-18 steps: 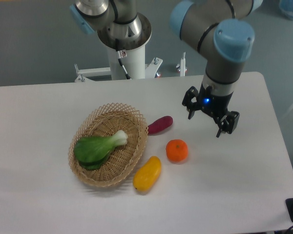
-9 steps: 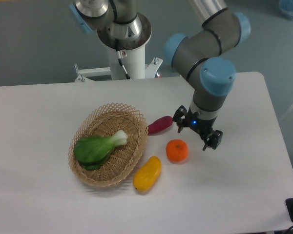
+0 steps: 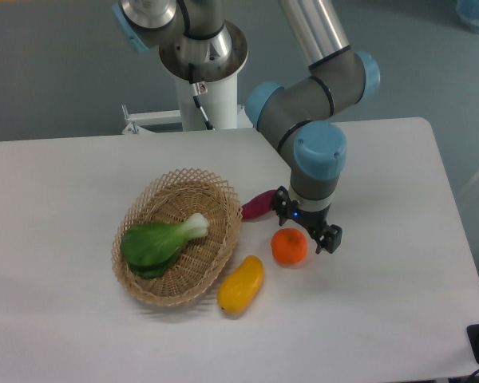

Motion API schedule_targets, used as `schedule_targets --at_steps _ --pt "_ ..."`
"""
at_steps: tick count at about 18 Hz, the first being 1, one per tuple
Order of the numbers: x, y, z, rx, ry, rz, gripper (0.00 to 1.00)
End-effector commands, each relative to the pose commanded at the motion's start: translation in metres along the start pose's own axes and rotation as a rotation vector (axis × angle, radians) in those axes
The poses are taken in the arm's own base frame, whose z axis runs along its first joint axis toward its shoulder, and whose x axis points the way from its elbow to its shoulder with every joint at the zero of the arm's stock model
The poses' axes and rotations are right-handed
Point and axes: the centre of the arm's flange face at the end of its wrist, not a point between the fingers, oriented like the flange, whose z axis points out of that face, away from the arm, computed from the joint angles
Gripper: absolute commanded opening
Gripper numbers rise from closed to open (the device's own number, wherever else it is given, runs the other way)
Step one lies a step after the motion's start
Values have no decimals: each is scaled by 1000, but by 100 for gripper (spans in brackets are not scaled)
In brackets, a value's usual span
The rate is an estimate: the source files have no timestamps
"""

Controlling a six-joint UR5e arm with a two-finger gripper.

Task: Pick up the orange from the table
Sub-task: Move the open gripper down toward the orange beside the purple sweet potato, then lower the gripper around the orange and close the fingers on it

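Observation:
The orange (image 3: 288, 247) is a small round bright fruit lying on the white table (image 3: 399, 303), right of the basket. My gripper (image 3: 306, 227) hangs just above and slightly right of it, open, with one black finger near the purple vegetable and the other (image 3: 333, 238) at the orange's right side. Nothing is between the fingers. The arm's wrist covers part of the area behind the orange.
A wicker basket (image 3: 148, 283) holding a green bok choy (image 3: 160, 242) stands to the left. An elongated yellow fruit (image 3: 241, 284) lies below-left of the orange. A purple oblong vegetable (image 3: 259, 204) lies just behind it, beside the gripper. The robot base (image 3: 203, 72) rises at the back.
The gripper has travelled left and down from the table's right side to directly over the orange. Its fingers stay open. The fruits and basket have not moved.

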Motion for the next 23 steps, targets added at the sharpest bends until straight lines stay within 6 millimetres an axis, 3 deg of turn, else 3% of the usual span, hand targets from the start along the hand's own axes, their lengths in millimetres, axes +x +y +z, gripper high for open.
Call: schedule_targets --at_steps 10,17,23 --pt "5 -7 23 -1 22 9 100" --pt "2 -7 27 -5 21 9 100" --pt "0 -7 25 -7 16 -25 61"
